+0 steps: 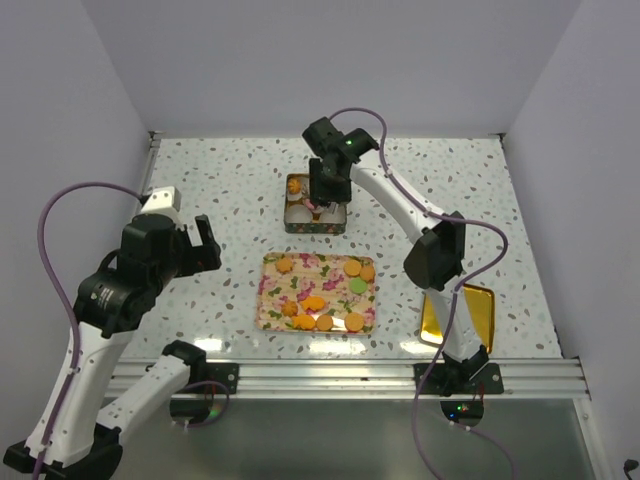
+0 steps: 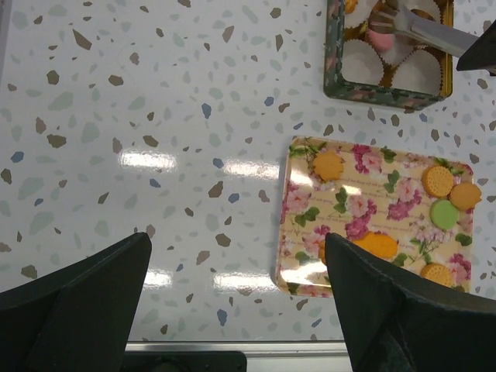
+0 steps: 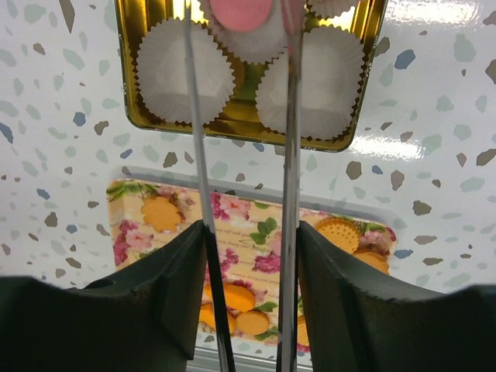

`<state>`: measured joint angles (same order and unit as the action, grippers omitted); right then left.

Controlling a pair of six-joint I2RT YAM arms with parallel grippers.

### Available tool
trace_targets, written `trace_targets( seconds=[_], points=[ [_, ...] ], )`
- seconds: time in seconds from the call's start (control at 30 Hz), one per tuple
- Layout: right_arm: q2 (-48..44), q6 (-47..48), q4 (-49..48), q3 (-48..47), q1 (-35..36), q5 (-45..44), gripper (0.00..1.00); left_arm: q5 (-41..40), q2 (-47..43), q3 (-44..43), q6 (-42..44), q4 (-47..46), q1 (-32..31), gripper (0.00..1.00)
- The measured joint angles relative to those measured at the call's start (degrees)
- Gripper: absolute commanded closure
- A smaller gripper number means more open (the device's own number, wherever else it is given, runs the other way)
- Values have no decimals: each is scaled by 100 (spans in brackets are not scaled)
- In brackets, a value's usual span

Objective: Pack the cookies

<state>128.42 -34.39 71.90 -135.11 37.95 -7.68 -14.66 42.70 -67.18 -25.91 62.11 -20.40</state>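
Cookies (image 1: 318, 300) lie on the flowered tray (image 1: 268, 290) in the middle of the top view. Right hand (image 3: 249, 229) holds metal tongs (image 3: 291, 155) by a pink cookie (image 3: 240, 12) in the gold tin (image 3: 232, 130), top. Left hand (image 2: 236, 236) is wide, holding nothing.

One green cookie (image 2: 443, 214), one tray (image 2: 341, 198), one tin (image 2: 387, 94) — one gold lid (image 1: 479, 310)

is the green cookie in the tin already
No, the green cookie lies on the flowered tray, well apart from the tin.
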Motion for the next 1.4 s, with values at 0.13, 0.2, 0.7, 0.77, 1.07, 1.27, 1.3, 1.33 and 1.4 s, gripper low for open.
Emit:
trace_targets(
  seconds=[0.13,0.2,0.7,0.77,1.07,1.27,1.3,1.33,1.4],
  points=[
    [0,15,-33,-22,-15,0,44,0,59,0,0,-59,0,0],
    [0,17,-39,-22,-24,0,44,0,57,0,0,-83,0,0],
    [-369,17,-13,63,-48,-2,46,-15,50,0,-11,-61,0,0],
    [-621,22,-11,109,-24,-7,45,-15,22,0,-28,-33,0,0],
    [-2024,85,-17,1078,752,-39,44,-131,-227,9,-238,7,0,0],
    [-2490,83,-50,2096,1248,144,42,-234,24,-507,-612,621,0,0],
    [-2579,74,-83,2312,1250,164,42,-236,85,-688,-654,728,0,0],
    [-2673,63,-144,2533,1259,177,42,-245,114,-841,-664,809,0,0],
    [-2850,48,-236,2918,1281,188,43,-254,35,-1003,-669,907,0,0]
  ],
)
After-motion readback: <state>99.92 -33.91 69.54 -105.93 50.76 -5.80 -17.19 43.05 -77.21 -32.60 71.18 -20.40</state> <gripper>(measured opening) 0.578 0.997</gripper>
